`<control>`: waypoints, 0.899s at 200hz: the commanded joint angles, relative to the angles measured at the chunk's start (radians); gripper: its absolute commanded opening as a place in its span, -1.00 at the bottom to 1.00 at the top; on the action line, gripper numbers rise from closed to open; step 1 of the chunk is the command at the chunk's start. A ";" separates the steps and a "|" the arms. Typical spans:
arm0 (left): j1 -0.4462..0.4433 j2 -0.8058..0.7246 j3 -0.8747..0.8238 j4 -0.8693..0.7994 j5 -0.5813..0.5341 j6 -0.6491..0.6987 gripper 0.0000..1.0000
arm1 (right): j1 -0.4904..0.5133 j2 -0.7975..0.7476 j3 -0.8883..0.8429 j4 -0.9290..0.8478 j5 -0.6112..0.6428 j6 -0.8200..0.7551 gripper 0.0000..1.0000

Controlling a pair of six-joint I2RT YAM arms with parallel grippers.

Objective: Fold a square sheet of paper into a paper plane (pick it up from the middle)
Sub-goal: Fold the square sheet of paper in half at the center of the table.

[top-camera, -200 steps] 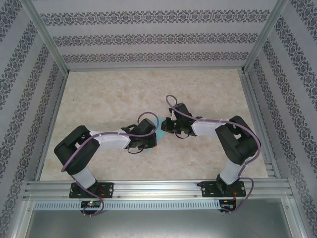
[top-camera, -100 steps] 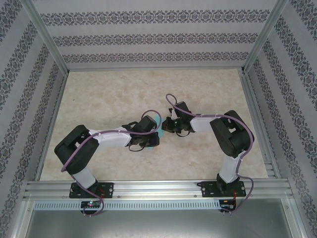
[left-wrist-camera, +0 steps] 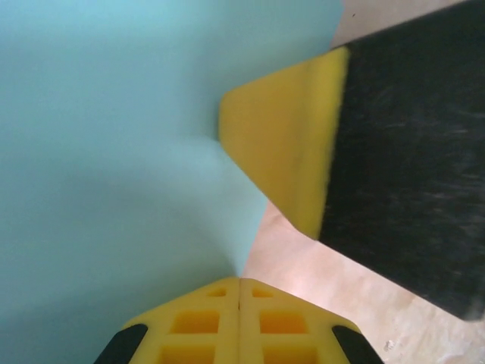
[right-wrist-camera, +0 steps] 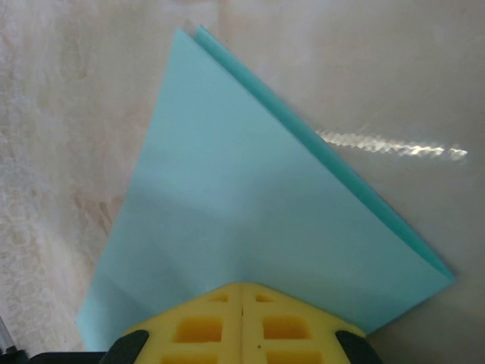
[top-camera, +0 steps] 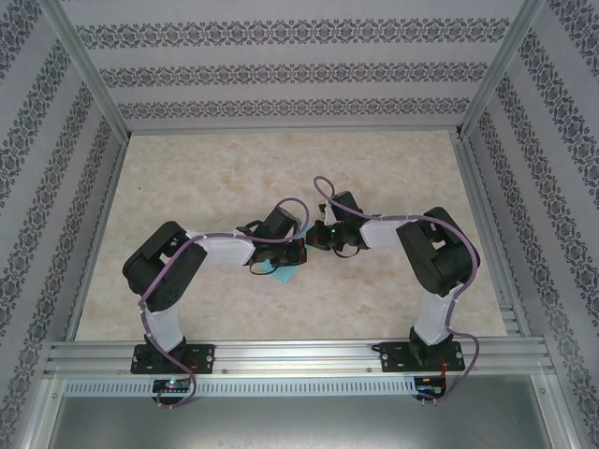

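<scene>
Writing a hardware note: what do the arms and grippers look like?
The left arm and right arm share black joint housings, white link sections and black base plates; a purple cable runs along each. The left gripper and right gripper have yellow fingers moulded with square recesses.

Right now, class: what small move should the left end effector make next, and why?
Probably slide along the folded edge to press the crease: the shut left end effector appears to press the sheet of paper along its fold, while the shut right end effector pins the folded part.
</scene>
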 commanded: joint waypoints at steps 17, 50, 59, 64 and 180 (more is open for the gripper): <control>0.016 0.032 -0.013 0.064 -0.008 0.040 -1.00 | -0.006 0.061 -0.010 -0.073 0.048 -0.024 -1.00; 0.018 0.019 -0.070 0.071 0.013 0.047 -1.00 | -0.007 0.072 -0.002 -0.107 0.067 -0.030 -1.00; 0.017 0.007 -0.093 0.072 0.027 0.047 -1.00 | -0.009 0.079 0.002 -0.118 0.073 -0.032 -1.00; 0.018 0.001 -0.108 0.076 0.034 0.049 -1.00 | -0.009 0.082 0.003 -0.123 0.076 -0.033 -1.00; 0.015 -0.153 -0.270 -0.031 0.127 0.105 -1.00 | -0.009 0.133 0.038 -0.225 0.163 -0.049 -1.00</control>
